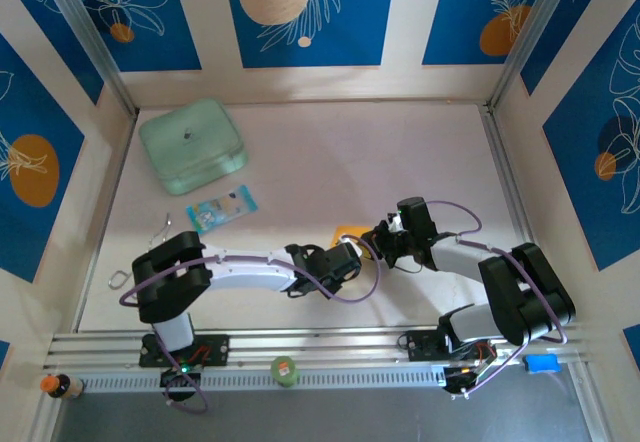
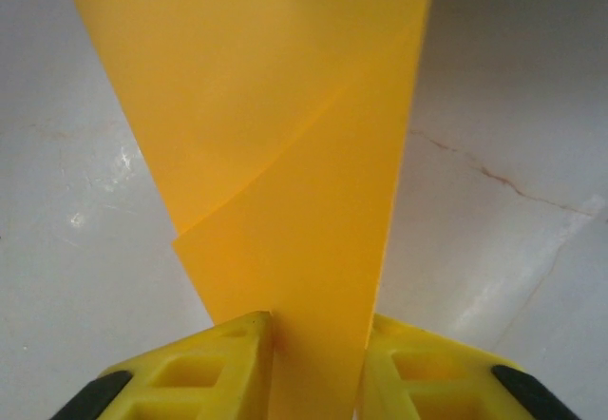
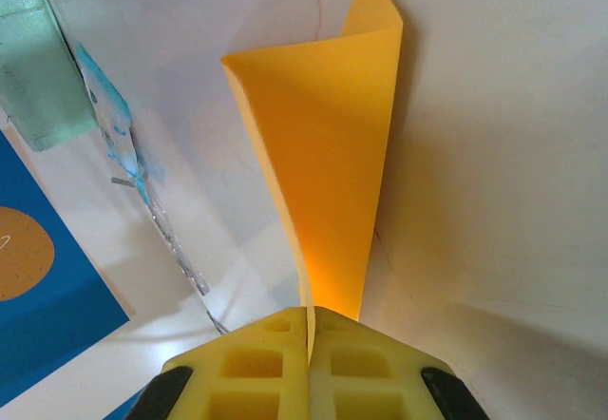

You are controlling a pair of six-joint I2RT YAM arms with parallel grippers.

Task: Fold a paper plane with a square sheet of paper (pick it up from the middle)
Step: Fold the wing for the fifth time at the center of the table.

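The square sheet of paper (image 1: 349,232) is orange-yellow, bent into a fold and held up off the white table between both arms. My right gripper (image 3: 312,312) is shut on the sheet (image 3: 328,182), which rises as a curled fold from its yellow fingers. In the top view the right gripper (image 1: 370,238) comes in from the right. My left gripper (image 1: 355,252) meets it from the left. In the left wrist view the left gripper (image 2: 318,333) has its jaws a narrow way apart, and the folded paper (image 2: 285,154) fills the gap, touching both fingers.
A mint-green rounded box (image 1: 192,145) sits at the back left, with a small blue-and-white packet (image 1: 221,209) in front of it. Thin metal clips (image 1: 117,280) lie near the left edge. Patterned walls close in the table on three sides.
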